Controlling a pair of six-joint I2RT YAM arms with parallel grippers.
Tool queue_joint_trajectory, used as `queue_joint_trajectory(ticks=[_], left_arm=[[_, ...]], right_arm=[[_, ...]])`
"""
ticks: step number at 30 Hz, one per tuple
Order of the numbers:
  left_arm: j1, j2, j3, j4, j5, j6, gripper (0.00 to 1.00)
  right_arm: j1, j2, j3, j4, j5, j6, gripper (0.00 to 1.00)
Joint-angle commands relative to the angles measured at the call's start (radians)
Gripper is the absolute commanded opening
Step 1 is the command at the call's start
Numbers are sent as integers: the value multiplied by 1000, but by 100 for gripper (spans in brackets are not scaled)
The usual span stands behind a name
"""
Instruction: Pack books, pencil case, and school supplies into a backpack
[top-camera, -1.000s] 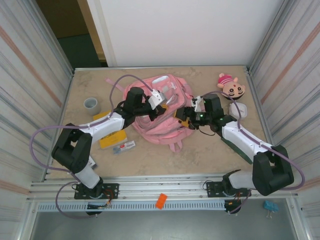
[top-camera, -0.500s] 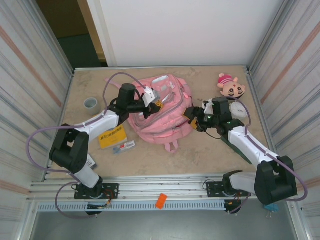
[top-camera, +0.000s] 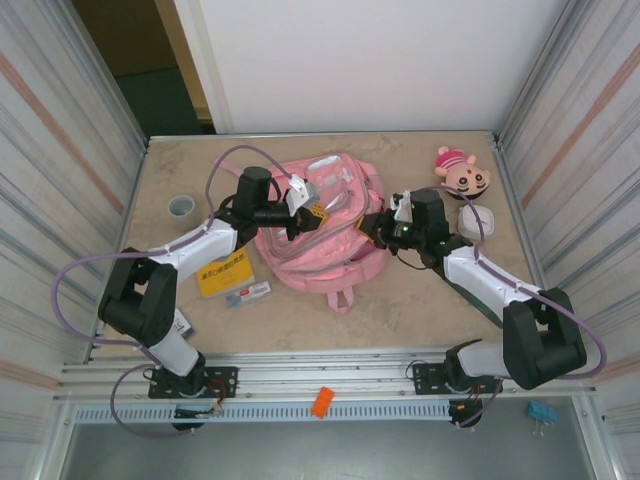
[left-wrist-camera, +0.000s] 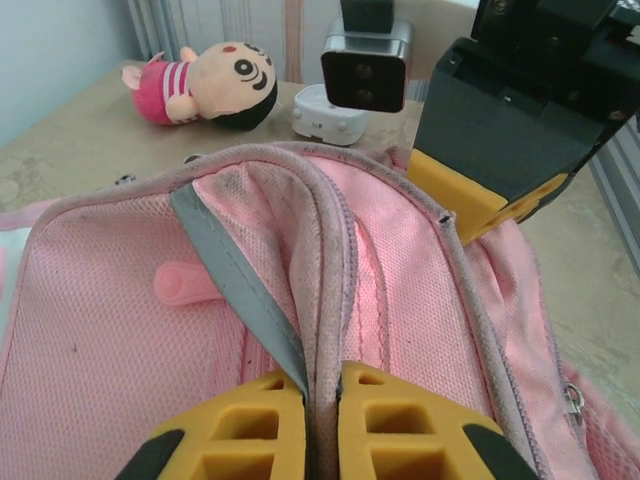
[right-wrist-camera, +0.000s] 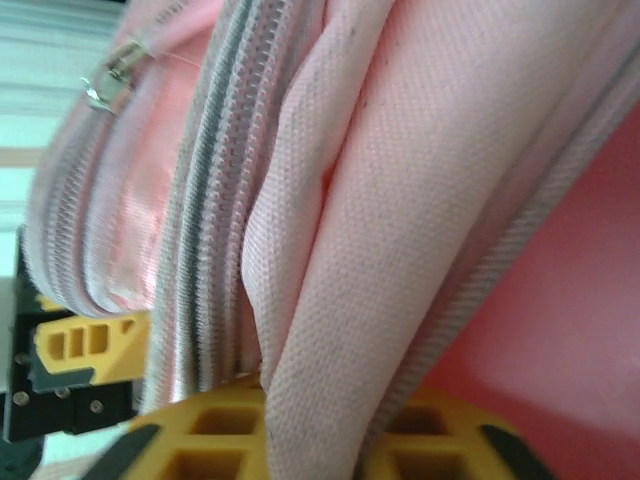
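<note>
Your left fingers (left-wrist-camera: 250, 425) and right fingers (right-wrist-camera: 190, 440) are both clamped shut on the rim of the backpack (top-camera: 320, 255), likely to spread its opening, while the book (top-camera: 222, 275) lies just left of it.

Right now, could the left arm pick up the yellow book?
Probably not yet. The left gripper is shut on the rim of the backpack, so it must let go first. The book lies uncovered on the table, close beside that arm.

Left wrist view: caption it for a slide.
Left hand pinches the pink backpack's rim; right hand grips the far side.
</note>
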Motion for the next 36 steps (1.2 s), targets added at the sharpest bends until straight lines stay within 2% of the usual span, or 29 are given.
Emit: queue_joint_trajectory(ticks=[1, 4, 6, 10, 15, 19, 23, 26, 36], left_arm=[[-5, -82, 76, 57, -54, -97, 13], [-28, -149, 63, -13, -195, -181, 42], [-61, -207, 47, -97, -301, -179, 50], [-148, -332, -14, -192, -516, -265, 52], [-296, -444, -125, -251, -731, -585, 50], [-443, -443, -157, -295, -940, -770, 49], [-513, -380, -121, -359, -982, -884, 50], [-520, -336, -107, -376, -949, -944, 51], [-555, -221, -35, -386, -912, -994, 52]], right_arm=[[19, -42, -40, 84, 109, 65, 2], [26, -97, -66, 112, 190, 92, 0], [29, -122, -61, 115, 227, 101, 0], [47, -149, -25, 110, 278, 96, 0], [91, -170, 26, 66, 347, 85, 0], [145, -184, 59, 14, 416, 6, 0], [180, -188, 65, 11, 442, -12, 0], [189, -181, 71, 6, 445, -18, 0], [207, -175, 87, 3, 448, -40, 0]])
